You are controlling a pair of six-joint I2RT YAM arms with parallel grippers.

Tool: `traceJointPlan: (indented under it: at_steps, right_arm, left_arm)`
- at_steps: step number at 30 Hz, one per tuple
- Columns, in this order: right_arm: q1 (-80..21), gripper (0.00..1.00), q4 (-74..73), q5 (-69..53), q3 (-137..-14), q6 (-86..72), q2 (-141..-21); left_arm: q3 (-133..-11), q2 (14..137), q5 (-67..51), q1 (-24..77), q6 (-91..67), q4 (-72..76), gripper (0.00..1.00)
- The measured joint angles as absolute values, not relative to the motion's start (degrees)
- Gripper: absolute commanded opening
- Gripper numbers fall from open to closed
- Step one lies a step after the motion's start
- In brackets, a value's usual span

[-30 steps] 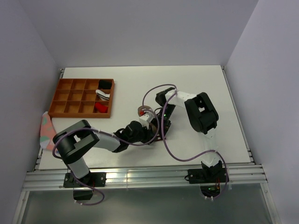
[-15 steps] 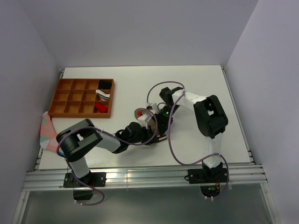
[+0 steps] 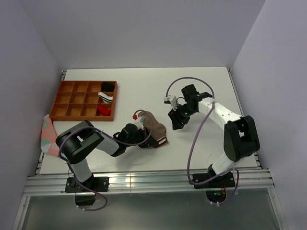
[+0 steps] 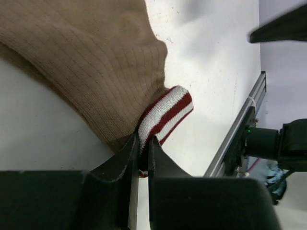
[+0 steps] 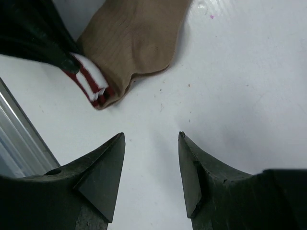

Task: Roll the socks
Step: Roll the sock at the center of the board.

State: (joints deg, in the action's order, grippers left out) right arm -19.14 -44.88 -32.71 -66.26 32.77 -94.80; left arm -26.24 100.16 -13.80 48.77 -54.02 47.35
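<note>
The tan-brown sock (image 3: 152, 125) lies bunched at the table's middle, its maroon-and-white striped cuff (image 3: 162, 141) toward the front. My left gripper (image 3: 145, 140) is shut on that cuff (image 4: 168, 112); the left wrist view shows the cuff pinched between the fingertips (image 4: 132, 148), with the tan body (image 4: 96, 62) beyond. A small red bit (image 3: 135, 116) shows at the tan sock's far-left end; it is a cable fitting on my left gripper. My right gripper (image 3: 173, 123) is open and empty, just right of the sock. In the right wrist view (image 5: 151, 139) it hovers over bare table, short of the sock (image 5: 134, 43) and cuff (image 5: 88, 79).
A brown compartment tray (image 3: 62, 98) stands at the back left, holding a black roll (image 3: 108, 86), a white-and-black roll (image 3: 106, 97) and a red roll (image 3: 103, 111). A pink-and-green sock (image 3: 47, 134) hangs at the table's left edge. An aluminium rail (image 3: 144, 181) runs along the front.
My right gripper has let go and pulled back to the right of the sock, jaws open. The tan sock, earlier covered by both grippers, now lies in view, held by the left gripper.
</note>
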Motion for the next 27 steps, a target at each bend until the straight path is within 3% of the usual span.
traceJointPlan:
  at_steps: [10, 18, 27]
  right_arm:
    - [-26.15, 0.57, -36.47, -27.97, -52.38, 40.64, -80.64]
    - [-40.51, 0.57, -28.21, -20.49, -42.33, 43.22, -77.34]
    - [-47.68, 0.57, -21.17, -13.89, -39.2, 44.86, -75.99]
  left_arm:
    - [-34.24, 102.67, -26.5, 43.46, -55.09, 33.85, 0.01]
    - [-41.56, 106.0, -35.14, 41.06, -51.77, 22.57, 0.0]
    - [-44.6, 108.01, -41.32, 39.7, -49.58, 16.8, 0.0]
